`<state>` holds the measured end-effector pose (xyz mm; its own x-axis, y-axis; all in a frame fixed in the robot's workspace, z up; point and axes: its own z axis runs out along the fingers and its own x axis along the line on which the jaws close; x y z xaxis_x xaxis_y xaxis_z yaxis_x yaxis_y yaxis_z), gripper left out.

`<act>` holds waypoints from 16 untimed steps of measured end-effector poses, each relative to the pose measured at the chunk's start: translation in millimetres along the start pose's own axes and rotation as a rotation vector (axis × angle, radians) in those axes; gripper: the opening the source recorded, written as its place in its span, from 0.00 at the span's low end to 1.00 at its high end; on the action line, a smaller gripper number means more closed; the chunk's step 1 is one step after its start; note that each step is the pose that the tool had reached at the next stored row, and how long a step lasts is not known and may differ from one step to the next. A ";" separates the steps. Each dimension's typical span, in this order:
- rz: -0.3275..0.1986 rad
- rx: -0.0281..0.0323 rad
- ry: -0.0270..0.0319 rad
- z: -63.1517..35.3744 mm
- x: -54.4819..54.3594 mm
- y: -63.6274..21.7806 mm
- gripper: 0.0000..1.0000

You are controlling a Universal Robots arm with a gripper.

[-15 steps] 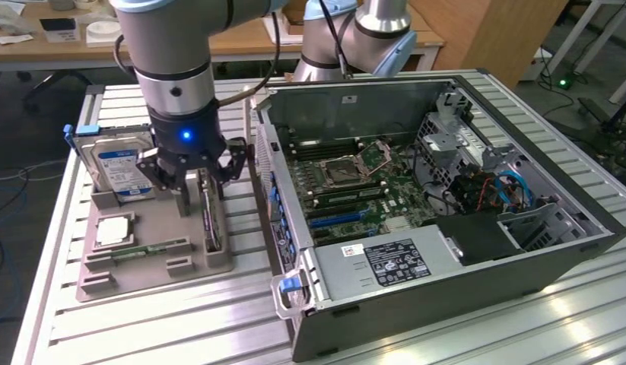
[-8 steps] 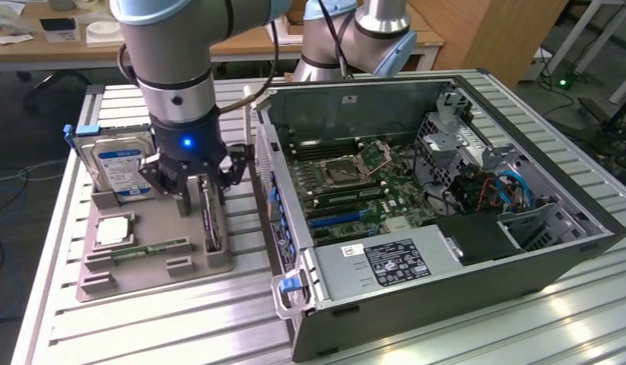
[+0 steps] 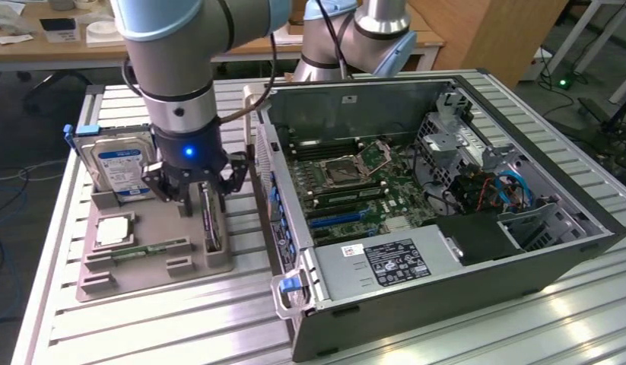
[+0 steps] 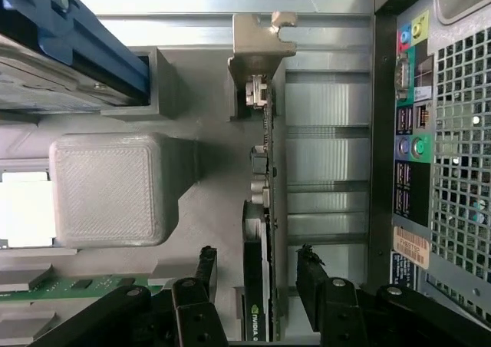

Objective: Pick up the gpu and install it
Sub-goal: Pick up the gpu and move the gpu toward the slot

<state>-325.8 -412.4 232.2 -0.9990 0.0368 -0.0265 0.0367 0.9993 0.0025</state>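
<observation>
Pick-up step in hand, grasp not yet made; gpu (image 3: 211, 224) on edge in its slot of the grey tray (image 3: 100, 287), near the open computer case (image 3: 465, 281); hard drive (image 3: 120, 163) upright in the same tray. Gripper (image 3: 198, 199) low over the card, spread wide, holding nothing; fingers (image 4: 205, 259) astride the card, one to each face, seemingly clear of both. By judgement: calls for squaring on the card, then closing on both faces without snagging the slot wall.

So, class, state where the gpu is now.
In the exterior view's left half, the gpu stands on edge in the grey holder, next to the computer case, directly under the open hand.
</observation>
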 end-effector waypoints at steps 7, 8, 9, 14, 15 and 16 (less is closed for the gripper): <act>0.011 0.0057 -0.0001 12.4 0.4 0.1 0.55; 0.012 0.0069 -0.0005 13.9 0.4 0.2 0.55; 0.013 0.0112 -0.0020 14.3 0.5 0.3 0.55; 0.012 0.0128 -0.0021 14.3 0.4 0.2 0.55; 0.012 0.0127 -0.0022 14.3 0.4 0.2 0.53; 0.012 0.0126 -0.0023 14.4 0.3 0.2 0.47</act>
<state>-325.7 -412.2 217.8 -0.9984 0.0490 -0.0288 0.0493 0.9987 -0.0097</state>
